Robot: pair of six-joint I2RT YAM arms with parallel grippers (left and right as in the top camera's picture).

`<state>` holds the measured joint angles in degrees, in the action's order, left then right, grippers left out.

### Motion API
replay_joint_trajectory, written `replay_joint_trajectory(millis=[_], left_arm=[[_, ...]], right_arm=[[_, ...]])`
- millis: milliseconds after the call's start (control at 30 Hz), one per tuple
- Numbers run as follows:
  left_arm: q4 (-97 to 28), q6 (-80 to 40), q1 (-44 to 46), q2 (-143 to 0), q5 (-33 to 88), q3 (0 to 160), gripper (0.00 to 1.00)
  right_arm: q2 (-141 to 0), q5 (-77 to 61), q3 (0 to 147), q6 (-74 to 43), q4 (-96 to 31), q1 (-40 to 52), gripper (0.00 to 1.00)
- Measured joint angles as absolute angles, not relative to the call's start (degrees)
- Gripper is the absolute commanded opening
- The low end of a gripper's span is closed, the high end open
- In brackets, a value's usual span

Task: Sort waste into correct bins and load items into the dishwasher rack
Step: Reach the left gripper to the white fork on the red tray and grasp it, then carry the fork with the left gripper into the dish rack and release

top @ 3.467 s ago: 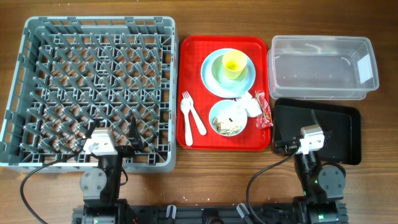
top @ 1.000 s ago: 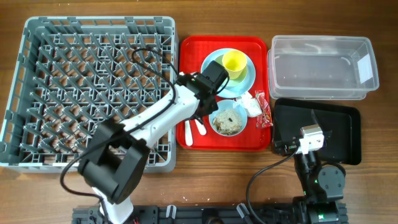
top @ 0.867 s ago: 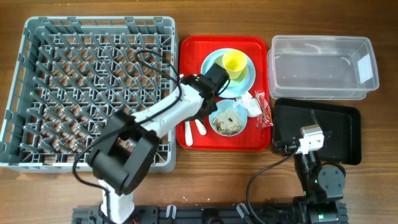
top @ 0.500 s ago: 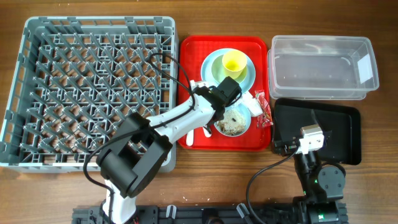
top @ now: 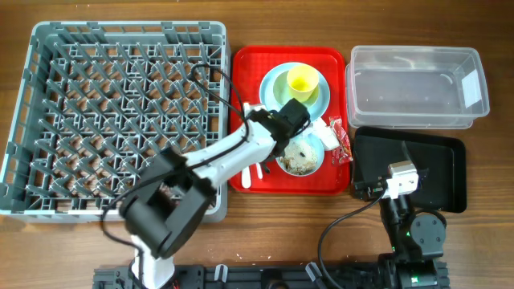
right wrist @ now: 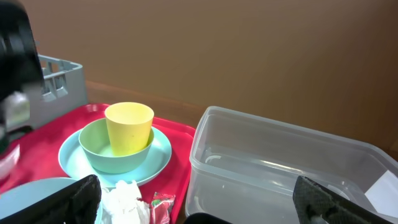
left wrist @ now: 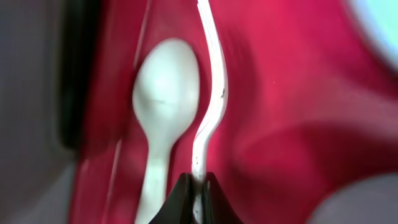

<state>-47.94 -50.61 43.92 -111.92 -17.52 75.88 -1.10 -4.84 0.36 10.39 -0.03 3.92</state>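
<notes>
Left gripper (left wrist: 194, 186): down low over the red tray (top: 241, 64). Its two black fingers are pressed close together, pinching the thin handle of the white fork (left wrist: 214, 93).
Fork: it curves up and away from the fingers, seen from its edge. The picture is blurry, so the prongs do not show.
Spoon (left wrist: 165, 99): white, lying flat on the red tray just beside the fork.
Left arm (top: 233, 148): white, reaching across a corner of the rack to the middle of the red tray.
Right gripper (right wrist: 196, 186): fingers spread wide apart, holding nothing. It is held high over the near edge of the black tray (top: 450, 172).
Rack (top: 24, 120): big and grey, on the left of the table (top: 265, 225) – only pegs show in it.
Cup (top: 303, 80): yellow, standing upright in the green dish (right wrist: 93, 152).
Plate (right wrist: 163, 155): light blue, under the green dish, at the far end of the red tray.
Bowl (top: 301, 156): light blue, on the near part of the red tray, with food bits (top: 299, 163) inside.
Tissue (top: 325, 135): white and crumpled, touching the bowl.
Wrapper (top: 340, 143): red and shiny, by the right edge of the red tray, next to the tissue.
Clear tub (top: 414, 120): to the right of the red tray, behind the black tray.
</notes>
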Motion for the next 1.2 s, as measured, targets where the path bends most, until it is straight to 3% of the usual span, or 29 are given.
replay_joint_trajectory(millis=[233, 333, 467, 667, 767, 800, 833, 1033, 1200], left_arm=[[-56.60, -39.48, 40.58, -85.95, -17.45, 80.27, 0.04], [-62.54, -33.19, 32.93, -85.78, -17.32, 80.07, 0.04], [-61.30, -26.00, 24.99, -88.31, -13.39, 77.08, 0.04], [-57.98, -20.16, 22.11, -93.56, -7.38, 73.49, 0.06], [-57.84, -19.31, 22.11, -94.52, -7.29, 73.49, 0.24], [-57.87, -19.42, 22.11, -94.94, -7.16, 73.49, 0.39], [-57.87, -18.96, 22.11, -95.66, -7.05, 73.49, 0.45], [-58.87, -18.72, 22.11, -96.23, -7.31, 73.67, 0.50], [-61.14, -19.22, 22.52, -93.49, -7.40, 77.78, 0.48]], right_arm=[[-1.10, -4.84, 0.36, 10.39, -0.03, 3.92, 1.00], [-1.10, -4.84, 0.36, 10.39, -0.03, 3.92, 1.00], [-1.10, -4.84, 0.36, 10.39, -0.03, 3.92, 1.00], [-1.10, -4.84, 0.36, 10.39, -0.03, 3.92, 1.00], [-1.10, -4.84, 0.36, 10.39, -0.03, 3.92, 1.00], [-1.10, -4.84, 0.36, 10.39, -0.03, 3.92, 1.00], [-1.10, -4.84, 0.36, 10.39, -0.03, 3.92, 1.00], [-1.10, -4.84, 0.36, 10.39, -0.03, 3.92, 1.00], [-1.13, -4.84, 0.36, 10.39, -0.03, 3.92, 1.00]])
